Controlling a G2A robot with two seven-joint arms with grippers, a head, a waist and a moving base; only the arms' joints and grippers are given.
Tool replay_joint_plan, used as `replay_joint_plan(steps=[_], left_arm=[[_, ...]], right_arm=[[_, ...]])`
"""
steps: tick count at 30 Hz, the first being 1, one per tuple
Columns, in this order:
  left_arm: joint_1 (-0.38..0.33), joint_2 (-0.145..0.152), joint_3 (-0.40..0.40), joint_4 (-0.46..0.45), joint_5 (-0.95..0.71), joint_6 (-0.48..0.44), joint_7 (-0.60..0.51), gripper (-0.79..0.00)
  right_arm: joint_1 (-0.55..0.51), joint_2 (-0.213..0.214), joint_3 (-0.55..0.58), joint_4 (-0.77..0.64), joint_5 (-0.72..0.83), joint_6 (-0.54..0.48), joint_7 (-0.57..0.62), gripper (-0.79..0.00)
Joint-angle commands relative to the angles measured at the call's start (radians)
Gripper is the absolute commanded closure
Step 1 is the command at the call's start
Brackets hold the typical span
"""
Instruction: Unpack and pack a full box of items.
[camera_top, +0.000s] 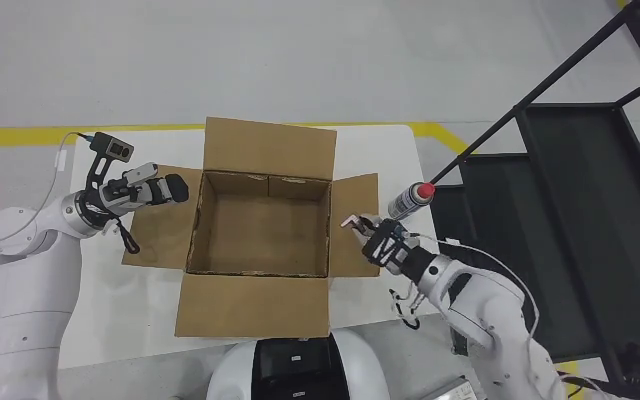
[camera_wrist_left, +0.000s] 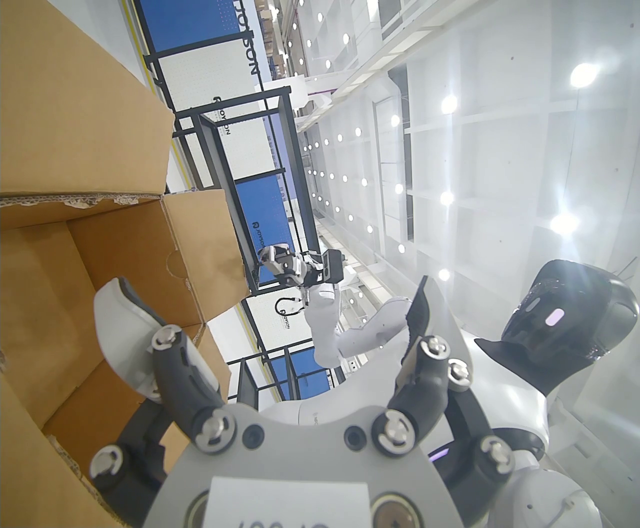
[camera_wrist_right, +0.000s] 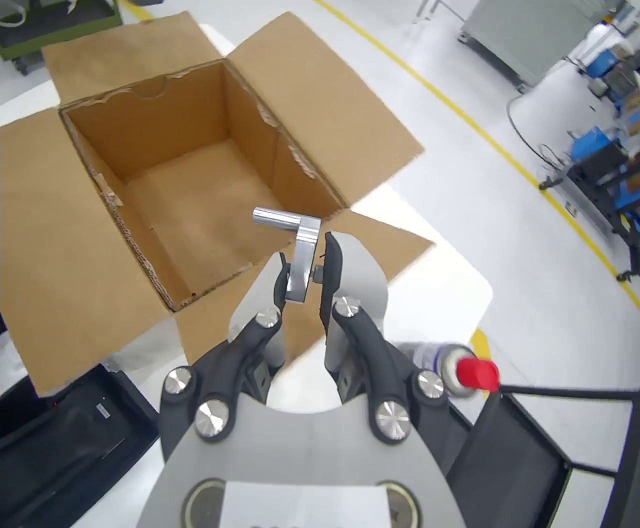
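– White desk (camera_top: 390, 150) on a pale floor crossed by a yellow line (camera_top: 100, 130), with a black rack (camera_top: 560, 200) off to the robot's right. What does the desk carry?
– One cardboard box (camera_top: 258, 222) in the middle, all four flaps folded outward. Its brown floor shows bare (the right wrist view looks straight down into it).
– And the right claw (camera_wrist_right: 306, 252)?
– It hangs over the right flap, just outside the box wall, narrowed onto a shiny metal crank (camera_wrist_right: 277, 220). The crank's flat bar is pinched in its grip, and a short round stub points toward the box.
– Anything beside it?
– A spray can (camera_top: 408, 201) with a red cap sits on the desk just beyond that flap, apart from the claw.
– The left claw (camera_top: 165, 187)?
– Spread wide with nothing in it, over the left flap beside the box wall.
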Motion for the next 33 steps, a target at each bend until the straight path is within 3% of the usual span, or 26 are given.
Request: replay_joint_plan(steps=[1, 8, 14, 16, 17, 18, 26, 33], left_arm=[[0.0, 0.0, 0.0, 0.0, 0.0, 0.0, 0.0, -0.785], [0.0, 0.0, 0.0, 0.0, 0.0, 0.0, 0.0, -0.785], [0.0, 0.0, 0.0, 0.0, 0.0, 0.0, 0.0, -0.785], [0.0, 0.0, 0.0, 0.0, 0.0, 0.0, 0.0, -0.785], [0.0, 0.0, 0.0, 0.0, 0.0, 0.0, 0.0, -0.785], [0.0, 0.0, 0.0, 0.0, 0.0, 0.0, 0.0, -0.785], [0.0, 0.0, 0.0, 0.0, 0.0, 0.0, 0.0, -0.785], [0.0, 0.0, 0.0, 0.0, 0.0, 0.0, 0.0, -0.785]], right_arm=[[0.13, -0.01, -0.129, 0.068, -0.009, 0.026, 0.064, 0.0], [0.437, -0.07, -0.456, 0.344, -0.006, 0.16, 0.262, 0.0], [0.522, -0.1, -0.555, 0.481, 0.015, 0.211, 0.324, 0.0], [0.529, -0.102, -0.552, 0.5, 0.022, 0.219, 0.329, -0.197], [0.531, -0.102, -0.547, 0.509, 0.026, 0.226, 0.329, -0.385], [0.531, -0.102, -0.542, 0.516, 0.027, 0.233, 0.331, -0.785], [0.447, -0.081, -0.416, 0.396, 0.146, 0.211, 0.261, -0.785], [0.12, -0.018, -0.074, 0.081, 0.245, 0.018, -0.004, -0.785]])
